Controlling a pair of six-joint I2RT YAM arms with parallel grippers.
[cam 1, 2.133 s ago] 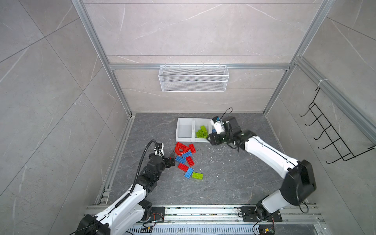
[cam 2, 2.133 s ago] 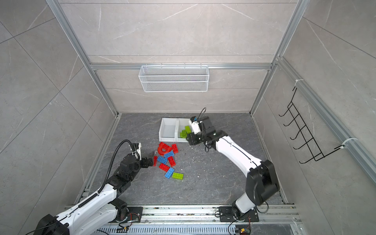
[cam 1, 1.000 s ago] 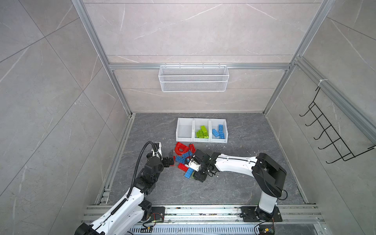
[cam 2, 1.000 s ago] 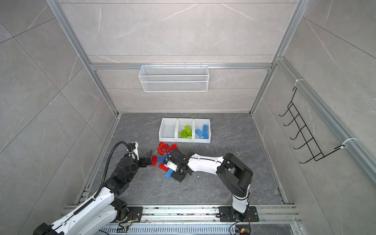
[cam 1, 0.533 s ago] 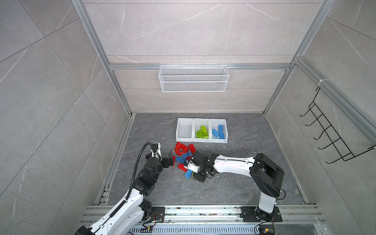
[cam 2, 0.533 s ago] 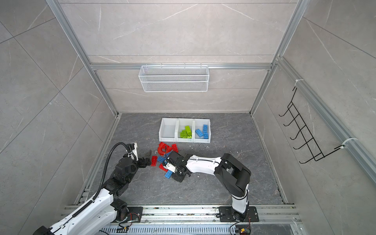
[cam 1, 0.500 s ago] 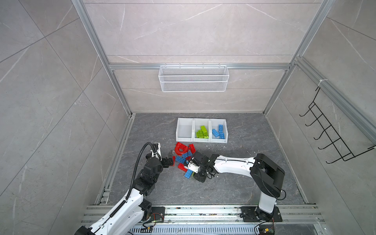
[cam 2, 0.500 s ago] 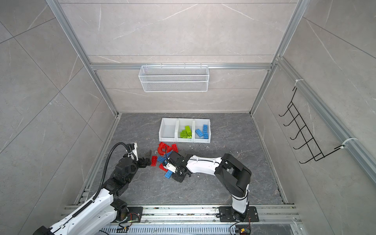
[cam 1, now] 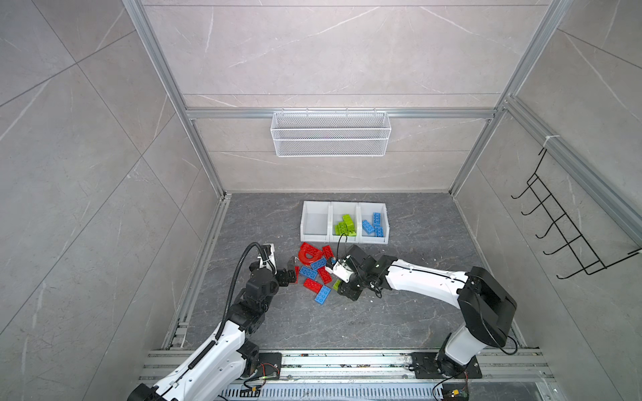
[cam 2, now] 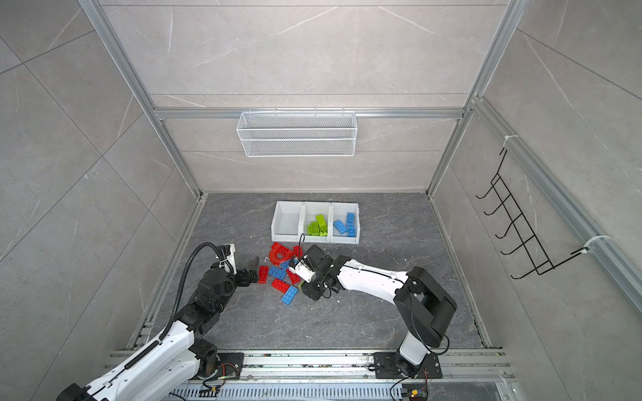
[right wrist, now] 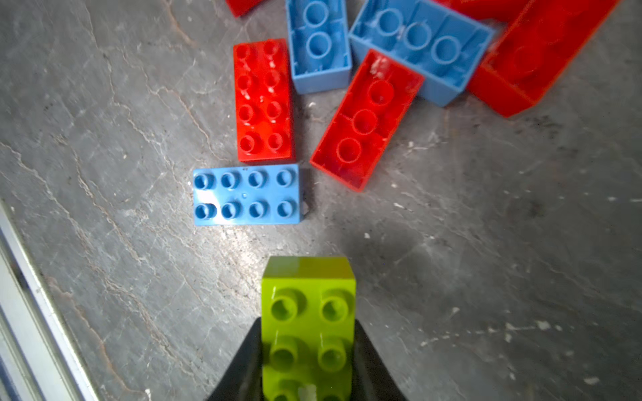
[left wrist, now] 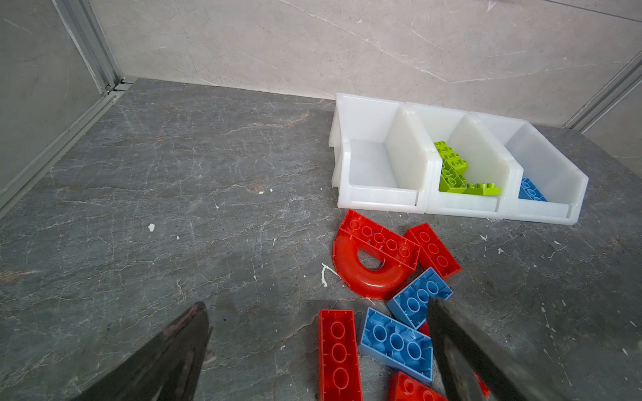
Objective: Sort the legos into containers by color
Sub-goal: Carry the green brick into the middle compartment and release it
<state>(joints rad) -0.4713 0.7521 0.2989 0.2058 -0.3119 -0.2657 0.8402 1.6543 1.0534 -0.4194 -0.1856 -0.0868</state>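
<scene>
Lime brick [right wrist: 308, 323] being clenched by right claw [right wrist: 308, 364] across sides; lift best being kept vertical, clear of blue brick [right wrist: 246, 194], toward middle bin [cam 1: 344, 239]. Left claw [left wrist: 316, 305] being held spread.

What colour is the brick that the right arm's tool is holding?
Lime green. The brick shows best in the right wrist view.

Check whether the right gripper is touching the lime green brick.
Touching. The right wrist view shows the right gripper closed on the lime green brick, both black fingers flush against its sides.
</scene>
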